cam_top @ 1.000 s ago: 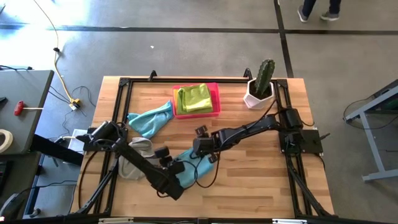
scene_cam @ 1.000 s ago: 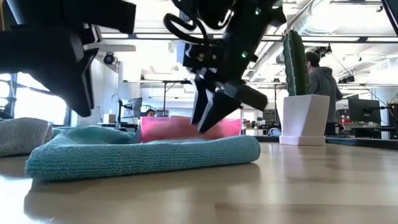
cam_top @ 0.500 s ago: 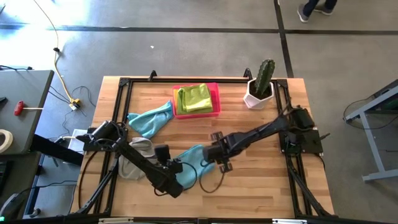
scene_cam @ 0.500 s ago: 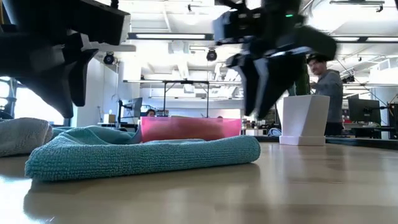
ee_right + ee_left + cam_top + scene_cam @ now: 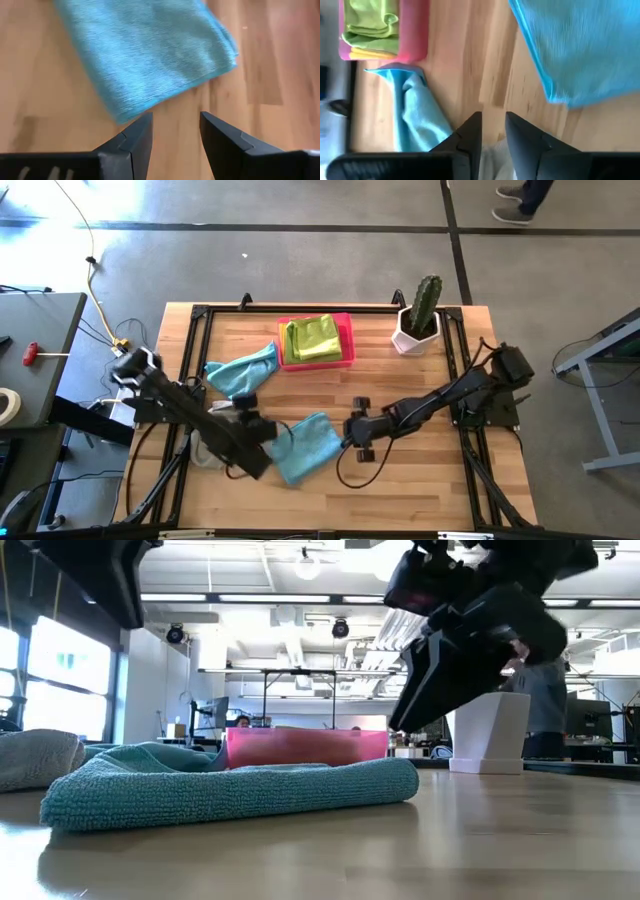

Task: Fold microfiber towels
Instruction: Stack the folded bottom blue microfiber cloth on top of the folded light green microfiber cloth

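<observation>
A teal towel (image 5: 308, 446) lies folded flat on the wooden table, near the front middle. My right gripper (image 5: 176, 117) hovers open just off this towel's right edge (image 5: 220, 55), with nothing between its fingers. My left gripper (image 5: 493, 116) is raised above the grey towel (image 5: 205, 450), its fingers a little apart and empty. A second teal towel (image 5: 243, 370) lies crumpled by the pink tray (image 5: 349, 340). A folded lime green towel (image 5: 312, 338) rests in that tray on a yellow one (image 5: 370, 50).
A cactus in a white pot (image 5: 418, 320) stands at the far right corner. A black cable loops over the wood (image 5: 340, 470) near the right gripper. Bare wood shows at the near right (image 5: 420, 480). Black frame rails edge the table.
My left gripper has lifted off the folded teal towel and drawn back toward the table's left, over the grey towel. My right gripper has come off the towel, moved toward the right edge and rolled. The folded towel stays flat where it was.
</observation>
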Controlling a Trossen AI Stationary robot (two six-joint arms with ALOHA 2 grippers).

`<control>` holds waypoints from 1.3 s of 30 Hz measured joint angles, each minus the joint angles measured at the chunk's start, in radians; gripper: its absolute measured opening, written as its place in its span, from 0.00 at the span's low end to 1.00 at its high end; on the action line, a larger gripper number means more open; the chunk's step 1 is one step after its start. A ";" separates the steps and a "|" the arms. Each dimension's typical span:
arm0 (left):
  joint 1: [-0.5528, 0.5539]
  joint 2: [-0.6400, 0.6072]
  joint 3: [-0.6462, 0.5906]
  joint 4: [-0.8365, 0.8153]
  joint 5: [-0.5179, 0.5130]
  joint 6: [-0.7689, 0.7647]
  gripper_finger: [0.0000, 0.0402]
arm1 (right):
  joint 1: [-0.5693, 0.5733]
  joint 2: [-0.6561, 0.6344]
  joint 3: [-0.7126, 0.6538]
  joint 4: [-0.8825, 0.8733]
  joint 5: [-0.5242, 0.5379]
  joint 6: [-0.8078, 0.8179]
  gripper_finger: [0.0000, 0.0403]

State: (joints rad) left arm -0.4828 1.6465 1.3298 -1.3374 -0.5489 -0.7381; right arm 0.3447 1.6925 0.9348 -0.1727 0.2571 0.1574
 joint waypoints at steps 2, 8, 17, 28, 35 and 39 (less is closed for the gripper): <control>0.008 -0.094 -0.070 0.071 -0.004 -0.035 0.18 | 0.000 0.000 -0.020 0.053 0.014 0.000 0.39; 0.039 -0.306 -0.340 0.495 0.053 -0.155 0.17 | 0.001 0.000 -0.029 0.129 0.017 -0.007 0.39; 0.042 -0.379 -0.639 0.949 0.282 -0.575 0.31 | -0.008 0.000 -0.026 0.215 0.023 -0.119 0.39; 0.007 -0.315 -0.682 1.049 0.313 -0.929 0.54 | -0.046 0.048 -0.025 0.263 0.015 -0.133 0.39; -0.027 -0.178 -0.681 1.118 0.336 -1.079 0.57 | -0.048 0.096 -0.025 0.320 0.012 -0.139 0.39; -0.031 -0.104 -0.681 1.135 0.324 -1.136 0.57 | -0.057 0.096 -0.025 0.326 0.017 -0.139 0.39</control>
State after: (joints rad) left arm -0.5134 1.5422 0.6486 -0.2026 -0.2253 -1.8744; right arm 0.2874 1.7889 0.9100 0.1533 0.2739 0.0181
